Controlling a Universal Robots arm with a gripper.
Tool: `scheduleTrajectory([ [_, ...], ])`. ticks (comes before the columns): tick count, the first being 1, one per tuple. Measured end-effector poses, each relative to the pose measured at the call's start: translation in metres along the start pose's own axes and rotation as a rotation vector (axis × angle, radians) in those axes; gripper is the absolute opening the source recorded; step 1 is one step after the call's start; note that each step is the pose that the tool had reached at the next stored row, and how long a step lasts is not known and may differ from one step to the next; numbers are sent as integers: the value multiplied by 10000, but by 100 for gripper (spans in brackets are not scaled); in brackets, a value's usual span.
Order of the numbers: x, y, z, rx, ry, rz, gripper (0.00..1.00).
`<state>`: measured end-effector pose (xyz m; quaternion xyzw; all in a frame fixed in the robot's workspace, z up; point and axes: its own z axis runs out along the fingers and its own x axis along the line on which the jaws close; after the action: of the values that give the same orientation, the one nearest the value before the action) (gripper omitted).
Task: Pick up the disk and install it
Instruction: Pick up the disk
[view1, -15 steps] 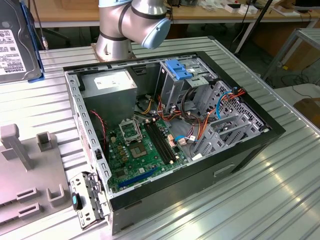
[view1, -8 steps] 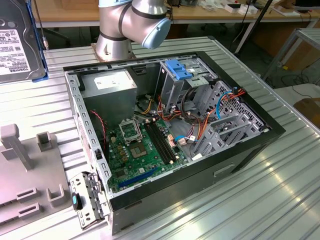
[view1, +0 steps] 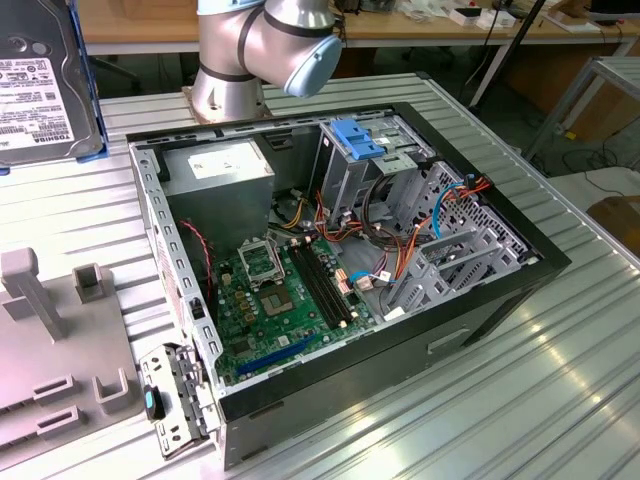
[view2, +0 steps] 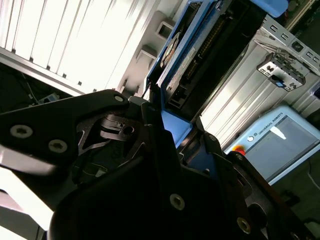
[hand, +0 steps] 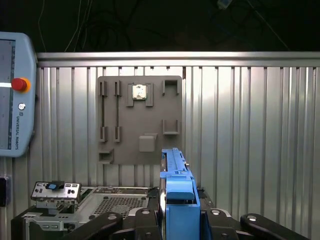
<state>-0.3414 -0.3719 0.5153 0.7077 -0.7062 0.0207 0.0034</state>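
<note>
- Disk (view1: 40, 80): at the exterior view's far left, raised well above the ribbed metal table (view1: 560, 380), with its label face toward the camera and a blue carrier rail along one edge.
- Gripper (hand: 179, 220): in the first wrist view its black fingers (hand: 145, 222) are clamped on the disk, which stands edge-on between them. The second wrist view shows the same hold from the side.
- Grey fixture plate (view1: 50, 370): lies flat on the table, beside the open computer case (view1: 520, 270).
- Robot arm (view1: 265, 45): its base stands behind the case.
- Power-supply box (view1: 220, 170) and motherboard (view1: 280, 300): inside the case, toward the exterior view's left.
- Drive cage (view1: 360, 145): blue-topped, further to the exterior view's right, with coloured cables (view1: 400, 260) just beside it.
- Judgement: the step in hand is carrying the disk. It calls for a firm hold on the rails, the disk kept square to the cage, and a path above the case wall, clear of the cables.
</note>
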Motion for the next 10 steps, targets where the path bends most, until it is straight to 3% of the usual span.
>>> scheduleTrajectory([
  [5, 0, -55, 2, -1, 0, 0, 37],
  [7, 1, -230, 7, 0, -1, 0, 37],
  [9, 1, -325, 10, -1, 0, 0, 37],
  [10, 1, -339, 10, 0, 0, 0, 37],
])
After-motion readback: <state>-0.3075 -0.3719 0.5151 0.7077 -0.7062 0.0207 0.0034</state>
